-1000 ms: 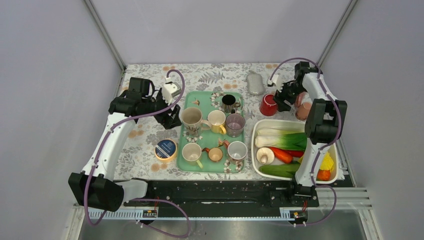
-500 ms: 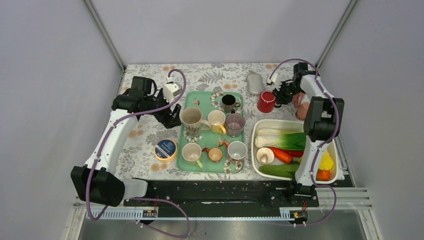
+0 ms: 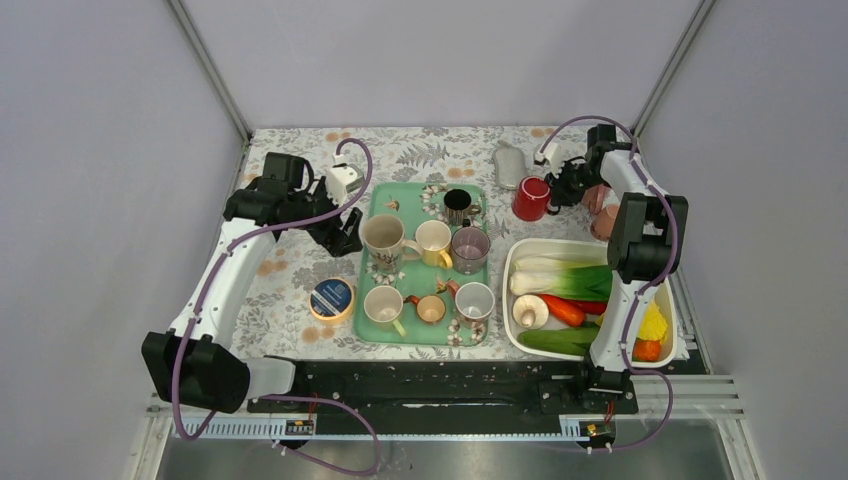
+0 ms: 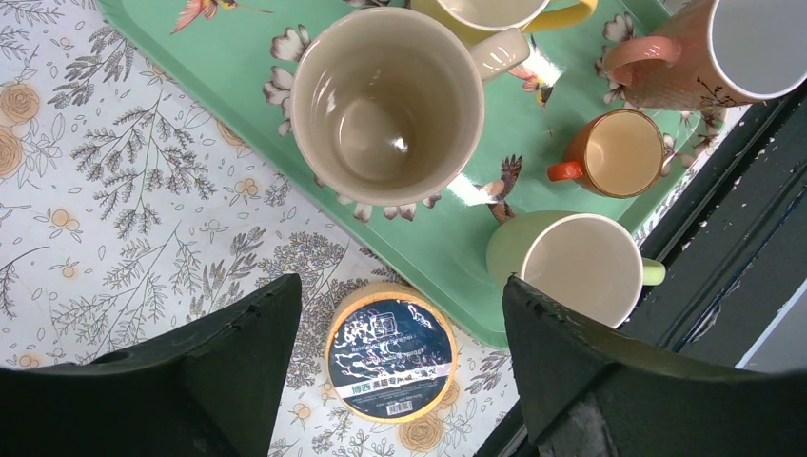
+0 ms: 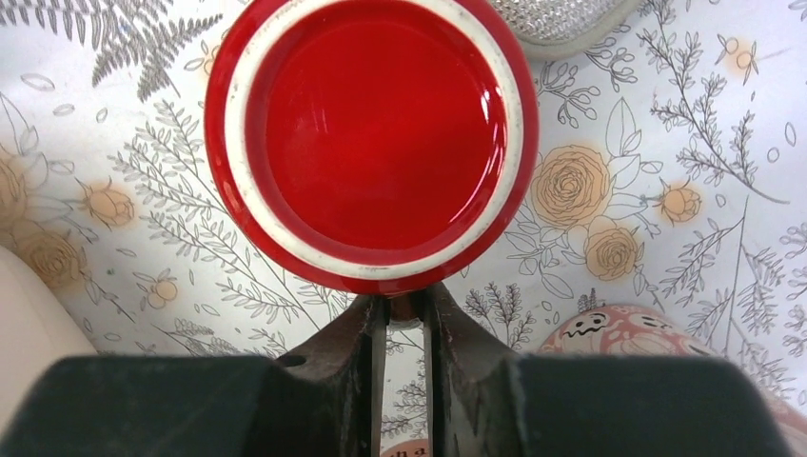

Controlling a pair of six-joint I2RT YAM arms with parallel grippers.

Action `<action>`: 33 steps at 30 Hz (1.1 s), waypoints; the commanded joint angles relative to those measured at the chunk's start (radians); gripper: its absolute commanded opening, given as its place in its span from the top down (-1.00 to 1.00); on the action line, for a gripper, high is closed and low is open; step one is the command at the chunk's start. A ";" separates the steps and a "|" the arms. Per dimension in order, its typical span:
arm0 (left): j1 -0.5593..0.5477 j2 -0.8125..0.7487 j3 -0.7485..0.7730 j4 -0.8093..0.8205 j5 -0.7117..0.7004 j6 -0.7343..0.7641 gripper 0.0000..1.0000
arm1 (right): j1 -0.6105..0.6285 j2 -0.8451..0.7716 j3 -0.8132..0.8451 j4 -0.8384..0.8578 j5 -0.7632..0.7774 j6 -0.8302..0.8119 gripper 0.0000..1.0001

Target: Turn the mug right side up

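Pinching the inverted red mug (image 5: 371, 143) by its handle on the tabletop (image 5: 666, 114).
The handle is clenched by the right pincer (image 5: 406, 324), the mug's base lying just ahead of it; the left pincer (image 4: 400, 286) is spread wide above a round tin (image 4: 390, 357).

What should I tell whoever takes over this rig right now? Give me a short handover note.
The right tool is closed on what looks like the handle of the red mug.
The left tool is open and empty, hovering over the round tin beside the green tray.
The mug is bottom up at the far right of the floral table; I cannot tell whether it is lifted.
Done: grasp made.
Left: lift, turn it rim up, set it down, release.
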 commanded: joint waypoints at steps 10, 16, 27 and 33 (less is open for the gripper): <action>0.004 0.039 0.082 0.028 0.038 -0.038 -0.60 | 0.002 -0.218 -0.122 0.280 -0.057 0.572 1.00; 0.002 0.082 0.114 0.080 0.088 -0.134 -0.58 | 0.002 -0.286 -0.192 0.401 -0.033 0.738 1.00; -0.137 0.187 0.232 0.259 0.111 -0.344 -0.66 | 0.002 -0.393 -0.301 0.612 -0.109 1.073 1.00; -0.237 0.340 0.365 0.396 0.199 -0.535 -0.71 | 0.004 -0.502 -0.431 0.745 -0.152 1.242 1.00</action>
